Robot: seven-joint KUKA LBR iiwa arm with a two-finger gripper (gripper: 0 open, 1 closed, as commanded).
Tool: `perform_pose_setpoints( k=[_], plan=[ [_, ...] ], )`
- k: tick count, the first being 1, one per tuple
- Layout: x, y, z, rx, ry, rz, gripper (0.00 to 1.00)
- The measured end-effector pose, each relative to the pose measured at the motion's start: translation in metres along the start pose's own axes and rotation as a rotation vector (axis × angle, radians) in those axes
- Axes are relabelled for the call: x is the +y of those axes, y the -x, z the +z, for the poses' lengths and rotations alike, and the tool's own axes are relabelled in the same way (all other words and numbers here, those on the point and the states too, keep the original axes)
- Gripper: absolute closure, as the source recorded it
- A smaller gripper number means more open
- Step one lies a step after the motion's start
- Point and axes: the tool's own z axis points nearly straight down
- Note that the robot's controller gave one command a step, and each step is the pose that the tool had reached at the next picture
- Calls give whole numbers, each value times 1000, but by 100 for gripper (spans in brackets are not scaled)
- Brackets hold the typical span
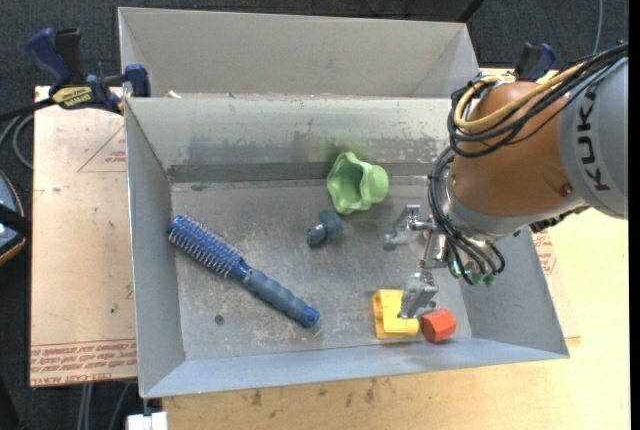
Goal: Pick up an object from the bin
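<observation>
Where claw (414, 306) hangs, yellow block (386, 316), wall (500, 343) near

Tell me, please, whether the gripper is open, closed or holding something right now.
Gripper: open or closed cannot be told; it is low over the yellow block, beside the red block.

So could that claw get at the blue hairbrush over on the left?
Probably yes. The blue hairbrush lies alone on open bin floor, with nothing on or against it. The claw sits low by the yellow block, with bare floor between them.
</observation>
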Motion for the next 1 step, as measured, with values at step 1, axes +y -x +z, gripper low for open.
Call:
perform_pose_setpoints(
  k=[1],
  plan=[
    [3, 9, 81, -16, 0, -109, 0]
  ],
)
